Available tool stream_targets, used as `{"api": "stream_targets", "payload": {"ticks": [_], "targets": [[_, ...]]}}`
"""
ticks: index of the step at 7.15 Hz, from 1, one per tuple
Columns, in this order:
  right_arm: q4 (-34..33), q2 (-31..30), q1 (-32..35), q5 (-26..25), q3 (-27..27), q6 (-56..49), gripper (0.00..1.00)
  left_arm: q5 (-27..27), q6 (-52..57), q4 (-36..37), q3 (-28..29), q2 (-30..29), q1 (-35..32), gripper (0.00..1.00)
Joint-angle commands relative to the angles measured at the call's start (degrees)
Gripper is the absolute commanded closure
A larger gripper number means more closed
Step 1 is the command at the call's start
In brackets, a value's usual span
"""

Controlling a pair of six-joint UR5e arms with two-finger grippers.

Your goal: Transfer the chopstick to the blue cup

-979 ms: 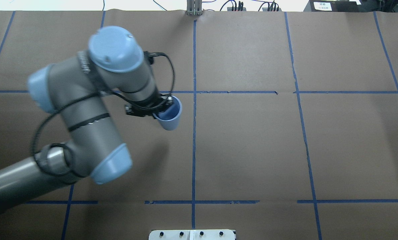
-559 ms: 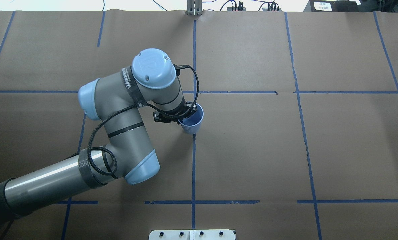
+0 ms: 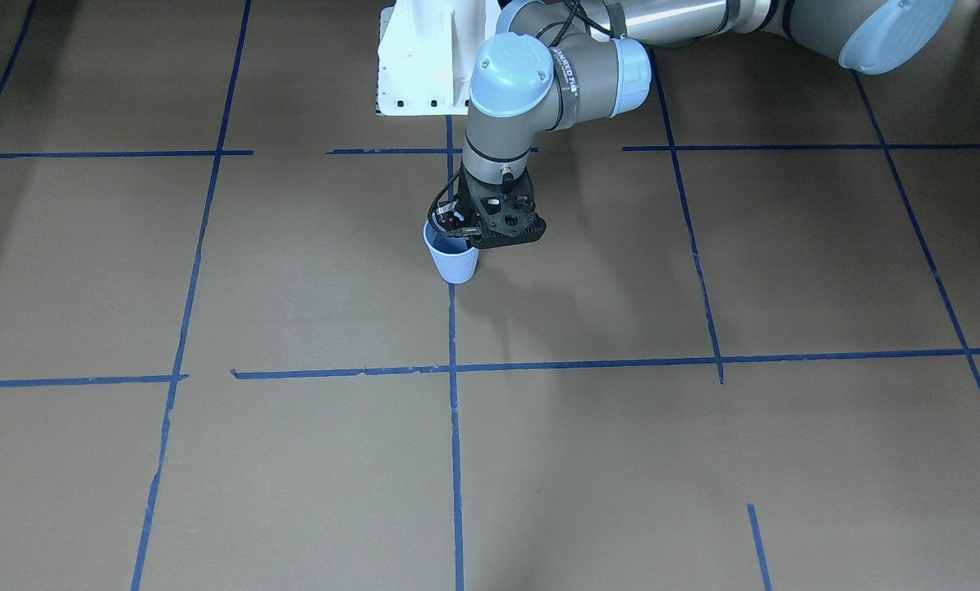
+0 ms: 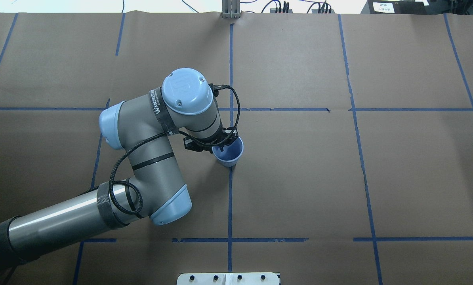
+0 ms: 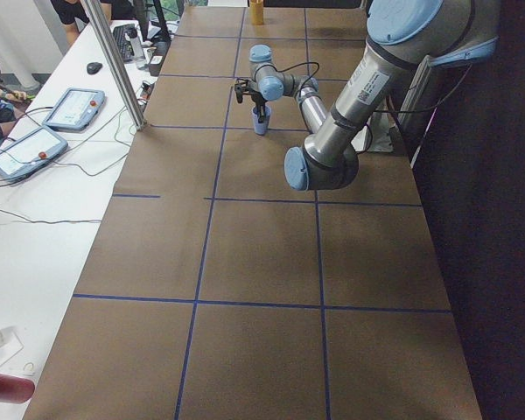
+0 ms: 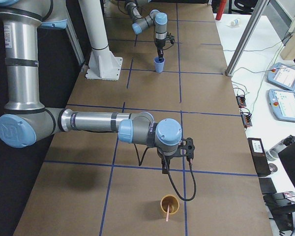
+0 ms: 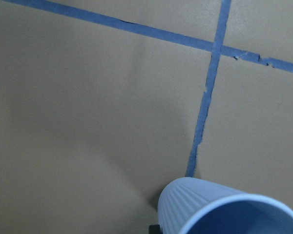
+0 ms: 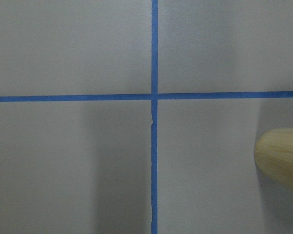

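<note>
**A:** Right, where's the chopstick (image 6: pixel 166 213)?

**B:** Down at the robot's right end of the tabletop (image 4: pixel 300 178). It's standing in a tan cup (image 6: pixel 169 203), leaning, with its pink upper end sticking out past the rim.

**A:** And the right pincer (image 6: pixel 165 169)?

**B:** Hanging near that tan cup and pointing straight down, not touching the stick. I only get it from the camera at the table's end, but the jaws are wide apart. Its wrist camera catches just the tan cup's side at the picture's edge, plus a crossing of blue tape lines (image 8: pixel 154 96).

**A:** Now the blue cup (image 4: pixel 229 153), where's that?

**B:** Well apart from the chopstick, out in the middle of the tabletop! It's upright, mouth up, right on the centre tape line and just on the robot's side of the cross line.

**A:** Is the left pincer (image 4: pixel 220 145) on it?

**B:** It is, just opening to let go of the blue cup's rim on the side facing the robot's left. One finger is down inside and the other is against the ribbed outer wall. The left arm (image 4: pixel 153 130) bends in over it from above.

**A:** Is the base on the paper?

**B:** It's down at paper level. Whether it's truly resting or just off, I can't make out from here.
</note>
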Motion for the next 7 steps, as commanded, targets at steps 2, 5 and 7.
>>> {"api": "stream_targets", "payload": {"ticks": [2,5,7], "targets": [[-0.09,0.02,0.0,0.0,-0.23,-0.06,0.0,-1.24,0.51,1.02,-5.29,1.69,-4.39,0.0],[0.0,-0.51,4.72,-0.09,-1.71,-2.24,0.0,-6.79,12.17,17.81,-18.66,4.67,-12.22,0.0],[0.0,3.85,7.36,-0.35,-10.71,-14.23,0.0,-6.97,15.26,17.83,-21.4,8.28,-14.08,0.0]]}}
